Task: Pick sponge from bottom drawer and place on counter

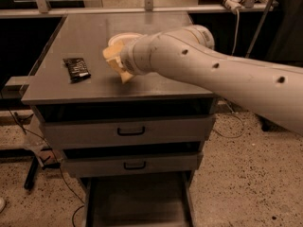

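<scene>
Hovering over the worktop (85, 37), my end effector (118, 66) sits just in front of the white bowl (124, 37), with the pale-yellow sponge (111, 56) at its tip. How far it's open, I cannot tell. The bottom drawer (137, 202) stands pulled out, well below the bowl.

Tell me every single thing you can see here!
Counter: one, grey, top of the cabinet.
Bowl: one, white, on the counter, mostly hidden behind the arm.
Packet: one, dark, on the counter's left side.
Drawers with black handles: two, grey, under the counter.
Bottom drawer: one, grey, pulled open, lowest in the cabinet.
Arm: one, white, reaching in from the right over the counter.
Hand: one, yellowish, above the counter, just in front of the bowl.
</scene>
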